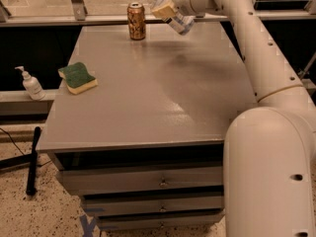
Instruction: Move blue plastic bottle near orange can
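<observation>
Gripper top centre, pinching blue plastic bottle, tilted, airborne. Lower gently right of orange can; avoid knocking it.

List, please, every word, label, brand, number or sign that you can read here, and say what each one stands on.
No words or numbers can be read.
orange can: dark print, too blurred to read.
blue plastic bottle, held tilted by the end effector above the far end of the table, right of the can: label too blurred to read.
pump bottle: no readable label.
floor: blue tape mark, seemingly an "X".
</observation>
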`<state>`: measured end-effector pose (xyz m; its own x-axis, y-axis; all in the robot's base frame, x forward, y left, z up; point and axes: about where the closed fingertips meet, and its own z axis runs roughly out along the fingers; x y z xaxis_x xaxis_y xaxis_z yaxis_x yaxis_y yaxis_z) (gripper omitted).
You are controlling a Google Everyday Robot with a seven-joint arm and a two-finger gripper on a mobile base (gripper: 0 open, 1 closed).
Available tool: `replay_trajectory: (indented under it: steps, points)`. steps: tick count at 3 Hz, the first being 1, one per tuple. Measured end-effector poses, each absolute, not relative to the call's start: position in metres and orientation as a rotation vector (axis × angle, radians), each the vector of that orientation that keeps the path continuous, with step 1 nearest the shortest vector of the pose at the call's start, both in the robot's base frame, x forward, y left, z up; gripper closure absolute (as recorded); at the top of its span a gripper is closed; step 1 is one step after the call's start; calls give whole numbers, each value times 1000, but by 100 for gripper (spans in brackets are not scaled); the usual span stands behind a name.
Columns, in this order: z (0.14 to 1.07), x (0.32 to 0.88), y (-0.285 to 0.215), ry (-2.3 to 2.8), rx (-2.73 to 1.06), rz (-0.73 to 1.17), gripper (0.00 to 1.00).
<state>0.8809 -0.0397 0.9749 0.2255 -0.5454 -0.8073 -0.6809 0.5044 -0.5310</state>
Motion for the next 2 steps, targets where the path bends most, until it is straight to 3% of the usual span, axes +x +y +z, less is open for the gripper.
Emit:
replay_trajectory:
  steps: [2]
  points:
    - [948, 872, -24, 1436, -1343, 70, 100]
